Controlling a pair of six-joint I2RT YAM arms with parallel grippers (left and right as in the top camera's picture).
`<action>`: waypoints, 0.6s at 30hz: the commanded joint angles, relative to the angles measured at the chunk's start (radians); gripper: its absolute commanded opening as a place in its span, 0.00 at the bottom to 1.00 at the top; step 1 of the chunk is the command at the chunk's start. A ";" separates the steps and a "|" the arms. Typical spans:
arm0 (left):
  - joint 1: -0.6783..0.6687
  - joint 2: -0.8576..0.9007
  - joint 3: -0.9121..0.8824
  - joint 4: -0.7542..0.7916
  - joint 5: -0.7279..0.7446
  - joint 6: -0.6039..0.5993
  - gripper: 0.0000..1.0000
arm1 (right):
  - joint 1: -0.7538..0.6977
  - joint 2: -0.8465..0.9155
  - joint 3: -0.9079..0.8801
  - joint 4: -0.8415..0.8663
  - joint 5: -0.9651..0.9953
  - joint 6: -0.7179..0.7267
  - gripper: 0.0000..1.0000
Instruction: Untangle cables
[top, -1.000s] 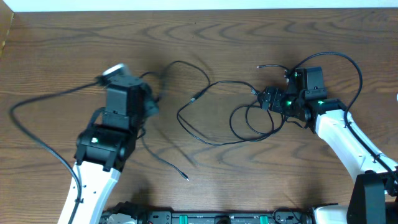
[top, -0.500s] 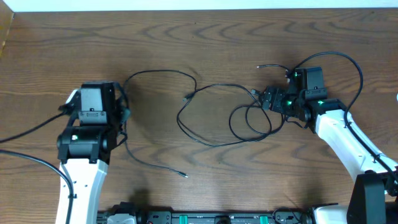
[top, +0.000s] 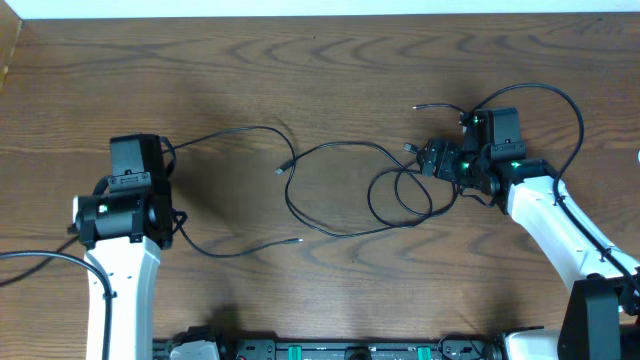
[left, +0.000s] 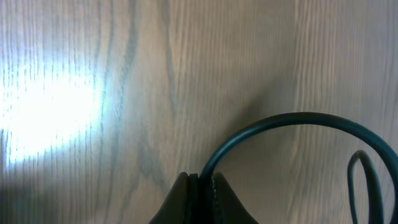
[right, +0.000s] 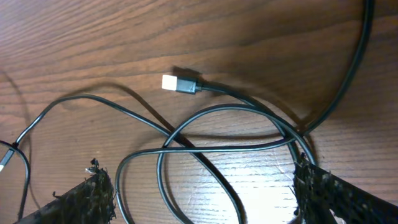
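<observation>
At the far left of the worktop (top: 330, 70), well left of the big loop (top: 330, 190), a thick black wire (top: 35, 258) trails off the edge beside the left arm (top: 120, 200). The left pincer (left: 199, 182) is clenched on a thin black cable (left: 280, 121). In the wrist view its fingertips are pressed together, and the cord comes out from between them and curves away to the right. Seen from above, that cable leaves the arm in two runs, both heading toward the big loop. The upper run arcs over and ends in a small plug (top: 287, 163) just beside the loop's upper left. The lower run sags along the worktop and ends in another plug (top: 299, 241) below the loop's left side.

The big loop belongs to a second black cable (top: 350, 145) that lies flat at the middle of the worktop. To its right this cable gathers into smaller overlapping coils (top: 405, 195).

At the right end of those coils sits the right pincer (top: 435, 160). It is released, with its fingers (right: 93, 190) standing wide apart. The strands cross one another on the wood between the fingers, and none is gripped. A plug with a pale tip (right: 177, 83) lies just beyond them.

Further right of the loop, a thicker arching wire (top: 560, 100) curves over the right arm (top: 550, 210).
</observation>
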 joint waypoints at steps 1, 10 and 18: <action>0.008 0.005 0.005 0.269 0.254 0.596 0.07 | 0.008 -0.003 -0.005 -0.004 0.034 0.010 0.90; 0.008 0.005 0.005 0.266 1.299 1.763 0.07 | 0.008 -0.003 -0.005 -0.005 0.038 0.011 0.90; -0.021 0.051 0.003 0.142 1.182 1.830 0.08 | 0.008 -0.003 -0.005 -0.004 0.038 0.011 0.90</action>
